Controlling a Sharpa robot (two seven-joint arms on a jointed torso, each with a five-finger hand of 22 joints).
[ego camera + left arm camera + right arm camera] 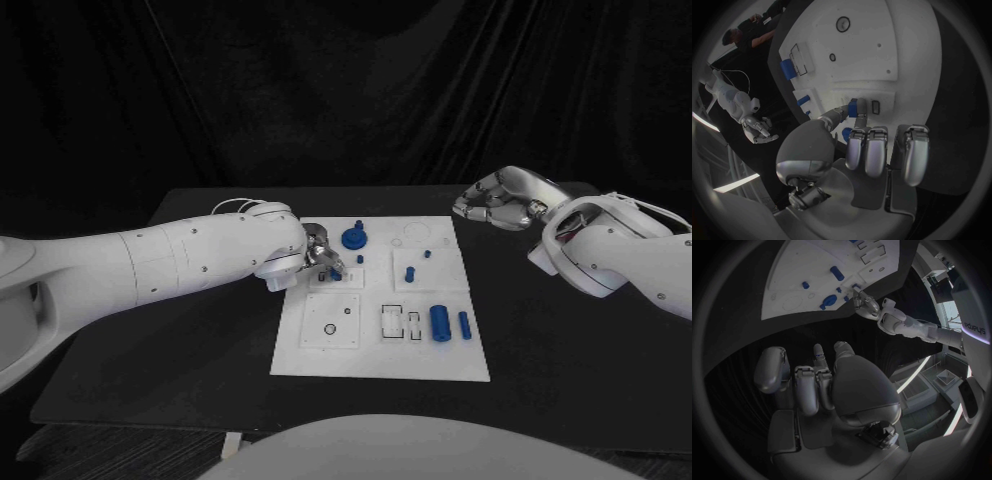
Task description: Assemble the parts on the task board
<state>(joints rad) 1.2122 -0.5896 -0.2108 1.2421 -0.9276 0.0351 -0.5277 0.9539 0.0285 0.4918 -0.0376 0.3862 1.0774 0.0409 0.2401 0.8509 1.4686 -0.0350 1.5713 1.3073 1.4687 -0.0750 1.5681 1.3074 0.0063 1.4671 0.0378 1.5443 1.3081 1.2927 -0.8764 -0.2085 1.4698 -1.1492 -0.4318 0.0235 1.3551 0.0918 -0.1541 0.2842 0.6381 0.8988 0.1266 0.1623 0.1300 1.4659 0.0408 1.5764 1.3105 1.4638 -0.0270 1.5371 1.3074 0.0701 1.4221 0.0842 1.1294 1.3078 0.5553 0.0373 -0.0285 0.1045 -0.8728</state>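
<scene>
I see the left hand pinching a small blue peg at the white task board's left edge. Right hand, fingers curled on nothing, hovers off the bench's far right.

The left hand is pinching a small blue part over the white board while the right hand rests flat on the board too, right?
Not quite. The left hand does pinch a small blue part over the task board, but the head view shows the right hand off the board, holding nothing.
</scene>
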